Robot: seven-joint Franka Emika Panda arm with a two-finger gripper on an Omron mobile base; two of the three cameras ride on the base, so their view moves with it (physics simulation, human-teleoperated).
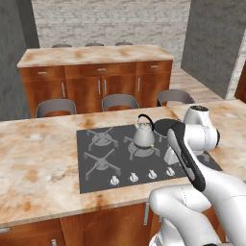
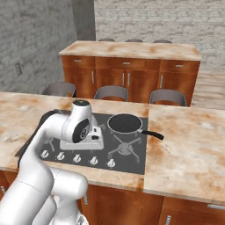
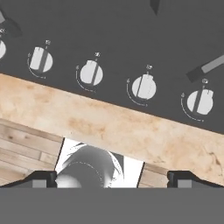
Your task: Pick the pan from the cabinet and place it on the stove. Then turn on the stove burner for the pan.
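While the arm is bent over the near part of the stove (image 2: pixel 132 149), the claw (image 3: pixel 112 177) is seen with its two fingertips (image 3: pixel 41 178) standing wide apart, and nothing is held between them. In the hand view, the claw is pointed down at the near edge of the cooktop, where a row of silver knobs (image 3: pixel 144 87) is seen beside the marble worktop (image 3: pixel 131 131).

The pan (image 2: pixel 125 124) is placed on the stove, on a far burner at the right side, as seen in the right base view. Its black handle (image 2: pixel 151 134) is directed to the right and a little toward the near side, over the cooktop's edge. In the left base view, a silver kettle (image 1: pixel 143 133) is seen standing on the grate just left of the pan (image 1: pixel 161 126), which is partly hidden by the arm there.

Three grey chairs (image 2: pixel 111 92) are set along the far side of the worktop. Behind them, a wooden island with drawers (image 2: pixel 132 66) is seen.
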